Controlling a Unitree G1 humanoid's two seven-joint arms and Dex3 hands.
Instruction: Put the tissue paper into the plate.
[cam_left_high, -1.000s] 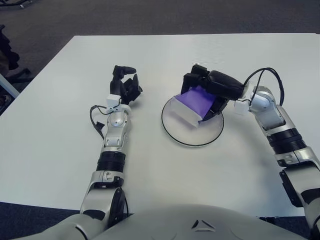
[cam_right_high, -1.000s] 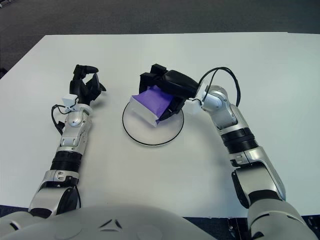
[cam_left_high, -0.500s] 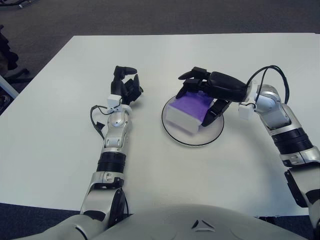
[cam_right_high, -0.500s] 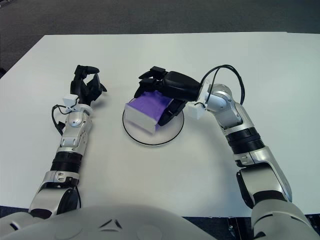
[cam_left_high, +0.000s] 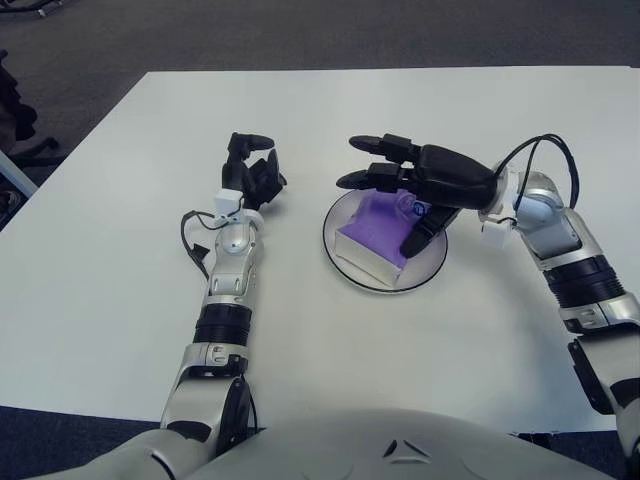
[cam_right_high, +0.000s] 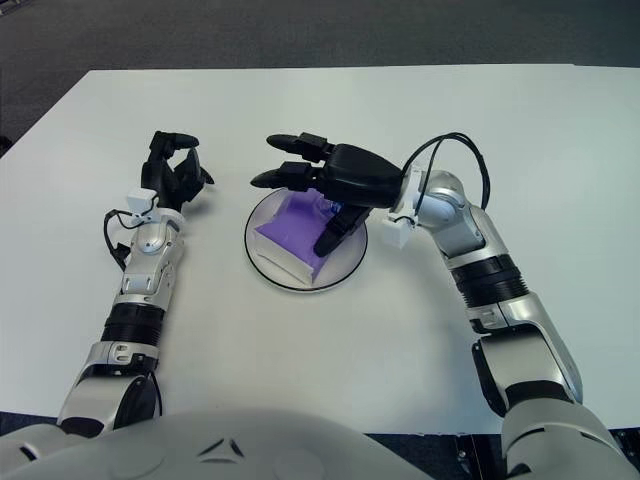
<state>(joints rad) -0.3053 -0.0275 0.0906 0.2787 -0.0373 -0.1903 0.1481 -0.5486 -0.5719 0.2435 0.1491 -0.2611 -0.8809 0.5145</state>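
Now the tissue (cam_left_high: 378, 225) lies inside the plate (cam_left_high: 432, 266), its white side toward the near-left rim, and the plate sits at about the counter's (cam_left_high: 120, 300) middle — so the placing looks done, and the right robot hand (cam_left_high: 405, 195) has no reason to hold on. It hangs over the far side of the plate with fingers spread and gripping nothing, two of them reaching out past the far-left rim and one pointing down toward the pack; whether that one touches it I cannot tell. Half a second ago the same fingers sat lower and closer around the purple pack; a second ago they were wrapped on it, tilted. The left robot hand (cam_left_high: 252, 175) shows left of the plate, unmoved, loosely open and empty.
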